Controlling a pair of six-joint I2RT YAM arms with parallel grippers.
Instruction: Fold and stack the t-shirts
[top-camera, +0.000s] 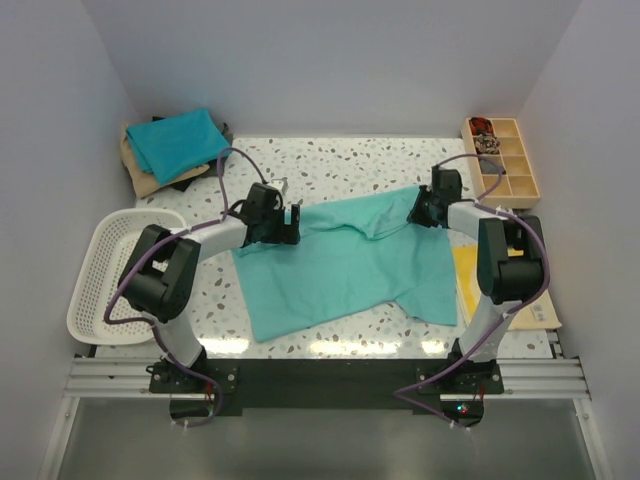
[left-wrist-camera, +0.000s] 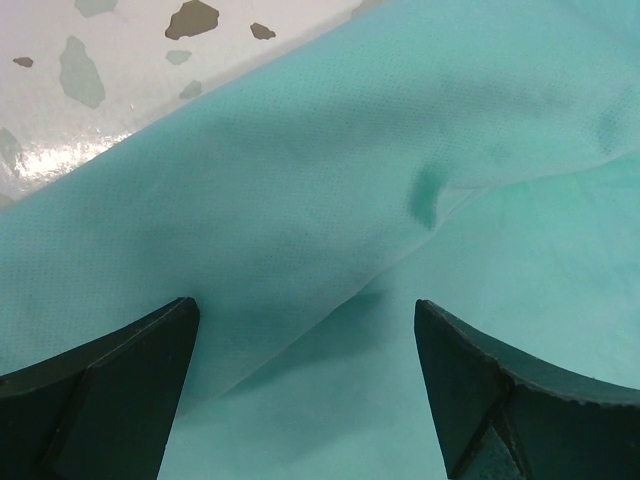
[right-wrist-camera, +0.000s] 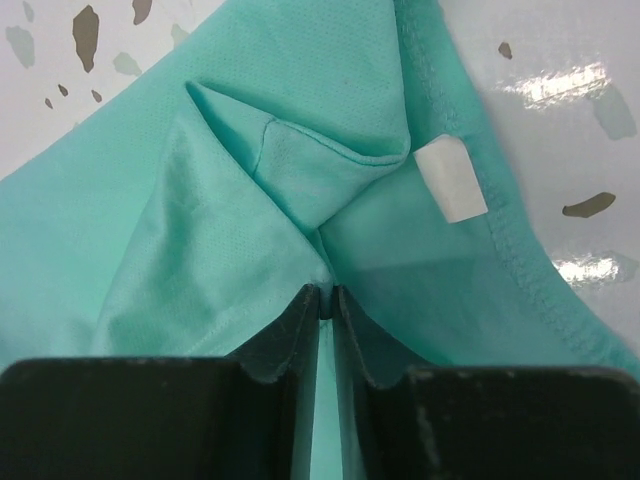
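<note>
Sea-green t-shirt (top-camera: 345, 265) sprawls crumpled across middle of table (top-camera: 340, 165). Right gripper (right-wrist-camera: 326, 298) pinches bunched fabric tight near collar, white tag (right-wrist-camera: 451, 180) just beside. Left gripper (left-wrist-camera: 305, 310) spread wide over shirt's left edge. Teal-blue t-shirt (top-camera: 178, 140) lies folded at far-left corner.
</note>
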